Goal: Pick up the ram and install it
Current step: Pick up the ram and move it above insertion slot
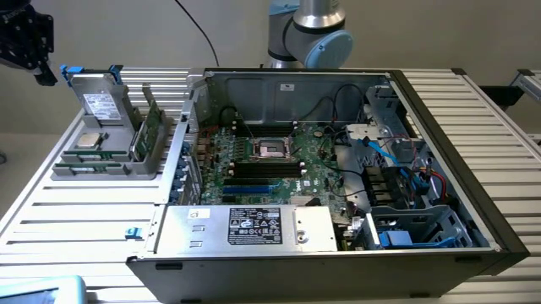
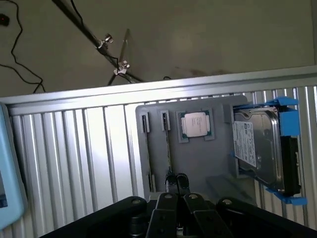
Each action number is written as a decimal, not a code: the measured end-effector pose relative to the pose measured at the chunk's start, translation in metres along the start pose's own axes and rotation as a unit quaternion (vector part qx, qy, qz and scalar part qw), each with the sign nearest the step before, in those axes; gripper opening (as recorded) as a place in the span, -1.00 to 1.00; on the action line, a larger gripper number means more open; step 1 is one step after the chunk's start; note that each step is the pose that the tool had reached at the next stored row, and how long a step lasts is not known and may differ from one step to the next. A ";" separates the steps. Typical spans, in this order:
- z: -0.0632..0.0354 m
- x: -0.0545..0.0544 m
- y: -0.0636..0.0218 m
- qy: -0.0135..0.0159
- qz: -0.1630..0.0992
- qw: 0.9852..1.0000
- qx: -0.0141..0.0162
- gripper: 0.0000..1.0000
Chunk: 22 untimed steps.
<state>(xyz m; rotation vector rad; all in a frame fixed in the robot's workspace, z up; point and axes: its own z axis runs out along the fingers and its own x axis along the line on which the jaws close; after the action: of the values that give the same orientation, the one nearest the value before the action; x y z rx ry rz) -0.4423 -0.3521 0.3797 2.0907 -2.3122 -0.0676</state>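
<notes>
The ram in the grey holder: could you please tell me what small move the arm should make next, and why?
Probably open the fingers first. They look shut and hang above the grey holder, apart from the ram, which stands on edge in its slot; shut fingers could not take hold of it.

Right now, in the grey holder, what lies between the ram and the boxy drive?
The square silver processor chip, lying flat in its recess between the ram and the drive. The wrist view shows this.
</notes>
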 end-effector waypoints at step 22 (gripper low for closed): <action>0.0000 0.000 -0.0018 0.004 -0.067 0.998 -0.001 -0.78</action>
<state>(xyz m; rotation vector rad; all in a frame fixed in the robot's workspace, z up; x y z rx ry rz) -0.4405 -0.3521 0.3796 2.2394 -2.1630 -0.0632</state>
